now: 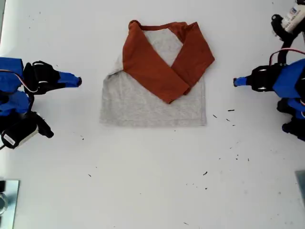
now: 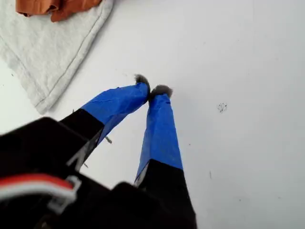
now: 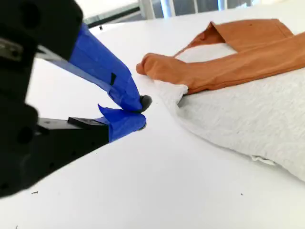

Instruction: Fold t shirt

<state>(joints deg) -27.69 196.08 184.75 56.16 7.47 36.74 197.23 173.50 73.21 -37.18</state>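
The t shirt [image 1: 143, 102] lies flat on the white table at the middle top of the exterior view, grey body down, both rust-orange sleeves [image 1: 157, 67] folded across it in a V. No print shows. My first gripper [image 1: 235, 82] [image 2: 152, 88] is shut and empty at the exterior view's right, a short gap from the shirt's side edge; the grey hem corner [image 2: 47, 52] shows beyond its tips. My second gripper [image 1: 79, 82] [image 3: 143, 109] is shut and empty at the exterior view's left, close to the shirt [image 3: 248, 114] near its orange shoulder fold [image 3: 157, 67].
Small black specks [image 1: 230, 110] dot the table between the shirt and the first arm. A metal-looking object [image 1: 7, 200] sits at the exterior view's lower left corner. A white motor part [image 1: 293, 19] shows at its upper right.
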